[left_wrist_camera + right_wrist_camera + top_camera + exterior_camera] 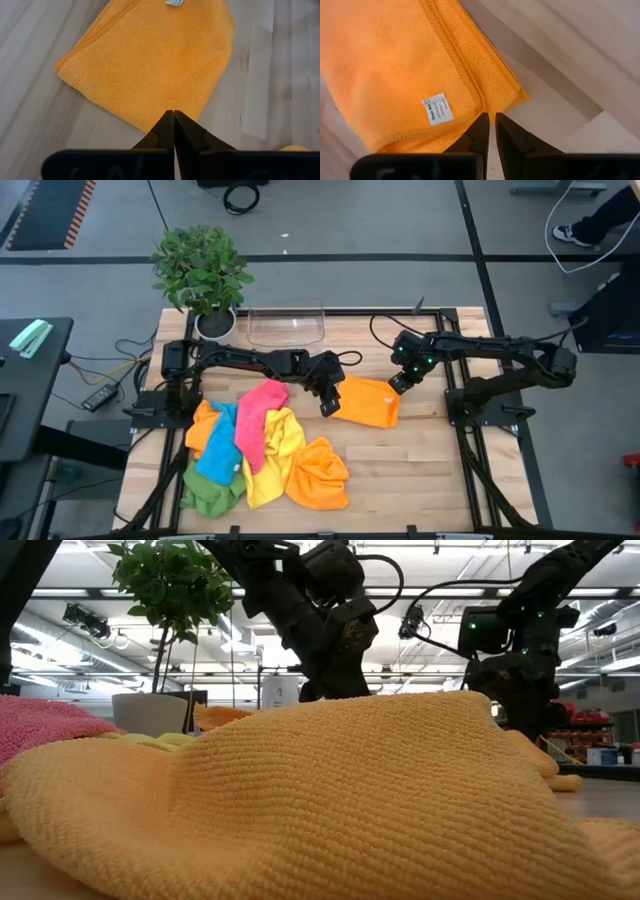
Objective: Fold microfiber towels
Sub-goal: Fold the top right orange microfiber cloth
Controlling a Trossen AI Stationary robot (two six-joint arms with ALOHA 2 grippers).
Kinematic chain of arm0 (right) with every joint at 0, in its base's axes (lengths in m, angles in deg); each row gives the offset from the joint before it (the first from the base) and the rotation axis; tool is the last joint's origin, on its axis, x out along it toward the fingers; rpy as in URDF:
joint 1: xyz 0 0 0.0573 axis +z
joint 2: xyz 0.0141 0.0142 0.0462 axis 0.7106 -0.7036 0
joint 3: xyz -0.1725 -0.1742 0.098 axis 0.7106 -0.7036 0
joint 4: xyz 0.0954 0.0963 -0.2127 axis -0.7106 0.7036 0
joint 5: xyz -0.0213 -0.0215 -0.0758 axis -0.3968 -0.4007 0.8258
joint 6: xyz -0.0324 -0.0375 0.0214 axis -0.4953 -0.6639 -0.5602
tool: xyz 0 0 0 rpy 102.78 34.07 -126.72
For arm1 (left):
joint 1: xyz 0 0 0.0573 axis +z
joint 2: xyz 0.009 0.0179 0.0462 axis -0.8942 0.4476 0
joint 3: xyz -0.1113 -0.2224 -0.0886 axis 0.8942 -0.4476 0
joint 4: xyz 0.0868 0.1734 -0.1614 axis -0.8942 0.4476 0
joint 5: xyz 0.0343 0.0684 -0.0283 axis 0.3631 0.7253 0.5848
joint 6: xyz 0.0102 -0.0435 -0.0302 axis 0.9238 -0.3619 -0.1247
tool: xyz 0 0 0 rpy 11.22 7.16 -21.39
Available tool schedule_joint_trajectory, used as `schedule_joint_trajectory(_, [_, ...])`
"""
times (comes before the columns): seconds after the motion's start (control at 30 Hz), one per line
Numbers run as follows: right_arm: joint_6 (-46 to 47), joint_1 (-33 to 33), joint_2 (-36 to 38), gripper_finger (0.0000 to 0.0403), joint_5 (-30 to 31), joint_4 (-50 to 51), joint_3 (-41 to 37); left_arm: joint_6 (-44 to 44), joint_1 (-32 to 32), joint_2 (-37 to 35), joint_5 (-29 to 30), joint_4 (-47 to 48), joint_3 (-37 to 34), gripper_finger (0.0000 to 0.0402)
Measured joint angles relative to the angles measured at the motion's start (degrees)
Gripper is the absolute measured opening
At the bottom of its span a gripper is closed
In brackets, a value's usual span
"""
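Observation:
A folded orange microfiber towel point(367, 402) lies flat on the wooden table near its middle, with a white label point(438, 109) by one edge. My left gripper point(327, 407) is shut and hangs just above the towel's left edge point(145, 122). My right gripper point(397, 386) stands over the towel's far right corner point(517, 95), its fingers only a narrow slit apart with nothing between them. A loose heap of towels point(262, 455) in orange, blue, pink, yellow and green lies at the near left.
A clear plastic tray point(286, 326) stands at the far edge, and a potted plant point(203, 270) sits at the far left corner. A yellow-orange cloth point(320, 800) fills the foreground of the low view. Bare wood point(440, 470) lies near and right of the folded towel.

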Motion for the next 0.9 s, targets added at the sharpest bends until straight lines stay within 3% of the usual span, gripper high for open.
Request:
schedule_joint_trajectory(0.17, [0.9, -0.2, -1.9, 0.0052, -0.8, -1.5, 0.0, 0.1, 0.0, 0.0, 0.0, 0.0, 0.0, 0.0011])
schedule_joint_trajectory(0.53, [3.0, -0.1, -4.2, 0.014, -2.5, -5.4, -3.6, 0.1, 0.0, 0.0, 0.0, 0.1, 0.0, 0.0014])
schedule_joint_trajectory(0.9, [4.4, -0.1, 0.8, 0.0129, -1.7, -7.6, -4.2, 0.8, 0.7, 0.0, 0.0, 0.1, 0.0, 0.0016])
